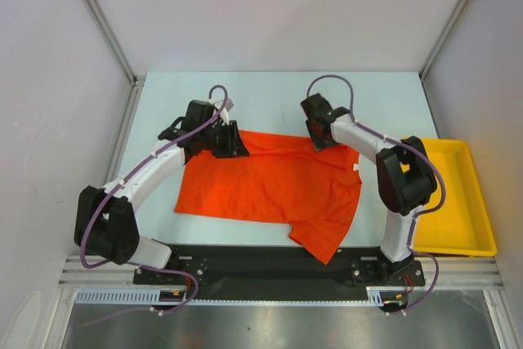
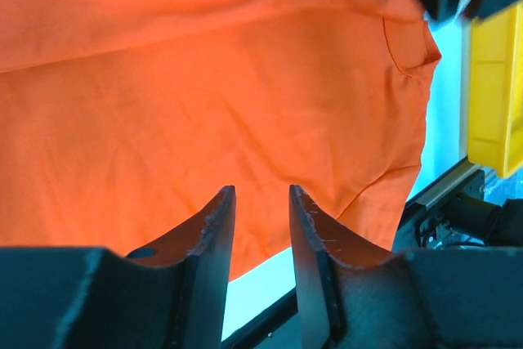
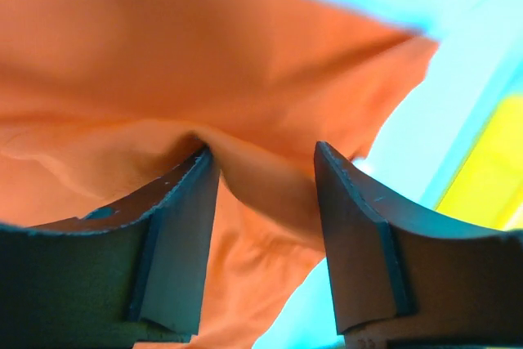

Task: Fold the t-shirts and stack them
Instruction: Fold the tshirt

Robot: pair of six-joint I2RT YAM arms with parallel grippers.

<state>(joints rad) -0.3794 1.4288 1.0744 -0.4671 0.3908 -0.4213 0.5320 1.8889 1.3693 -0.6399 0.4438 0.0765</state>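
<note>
Starting at the near edge, the black flat metal base plate [image 1: 270, 266] carries both arms, and one corner of the plain bright orange-red short-sleeved cloth t-shirt [image 1: 270, 185] reaches that plate's edge. The t-shirt lies spread out, lightly wrinkled, on the pale blue desk [image 1: 270, 96] between the two arms. To its right, near it and beside the right arm, sits the shallow rectangular yellow plastic tray [image 1: 458, 202]. Farther back, the left end effector [image 2: 260, 194] hangs over the far left part of the t-shirt. Its two dark fingers [image 2: 214, 239] stand a narrow gap apart with nothing between them, the cloth lying beyond their tips. The right end effector [image 3: 261, 153] is at the far edge of the t-shirt, right of its middle. Its jaws stand apart around a raised ridge of the orange cloth. That ridge touches the left-hand finger [image 3: 176, 226] in the right wrist view, and whether it also presses on the other finger I cannot tell. Beyond both end effectors lies bare desk up to the white back wall [image 1: 278, 6].
</note>
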